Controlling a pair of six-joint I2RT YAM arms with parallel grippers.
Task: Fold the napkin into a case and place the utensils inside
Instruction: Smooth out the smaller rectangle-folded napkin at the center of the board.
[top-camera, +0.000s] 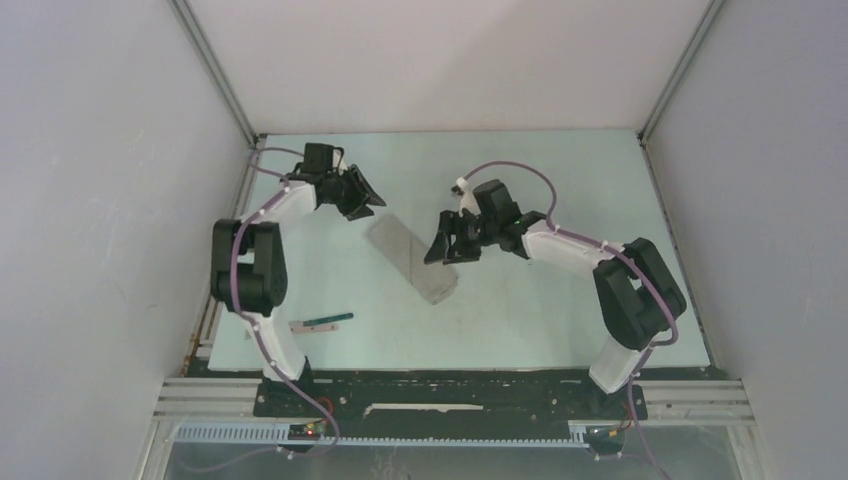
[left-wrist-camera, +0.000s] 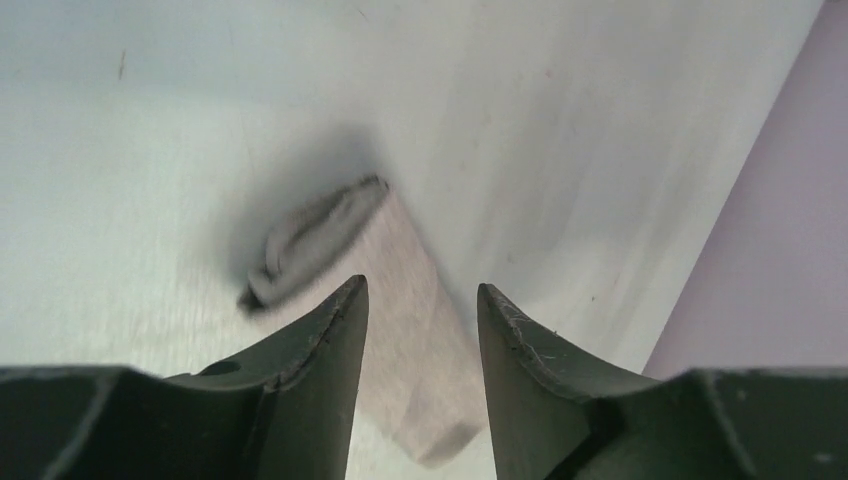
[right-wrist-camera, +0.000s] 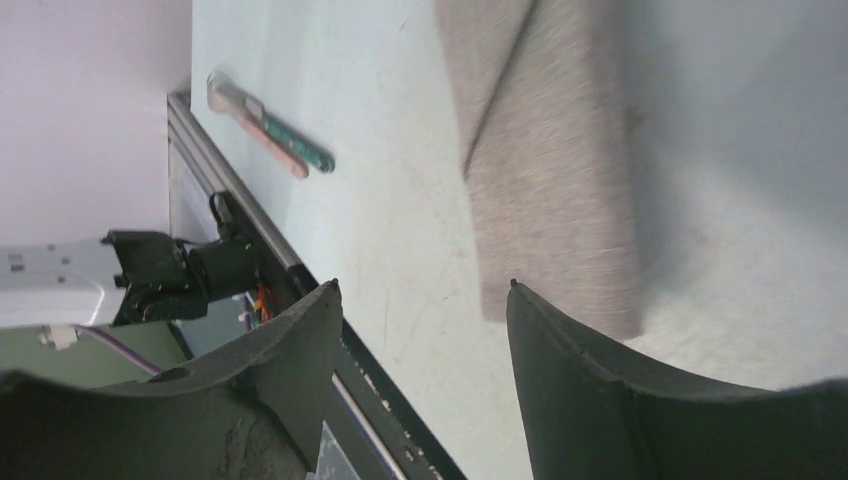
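Observation:
The napkin is folded into a narrow light grey case lying diagonally mid-table. It shows in the left wrist view, where its far end is bunched up, and in the right wrist view with a fold line. My left gripper is open and empty just above the case's far end. My right gripper is open and empty over the case's right side. The utensils lie near the left arm's base: a green-handled piece beside a pale pinkish one.
The table's near edge has a black metal rail, also in the right wrist view. Grey walls enclose the table on the left, right and back. The left arm's base stands close to the utensils.

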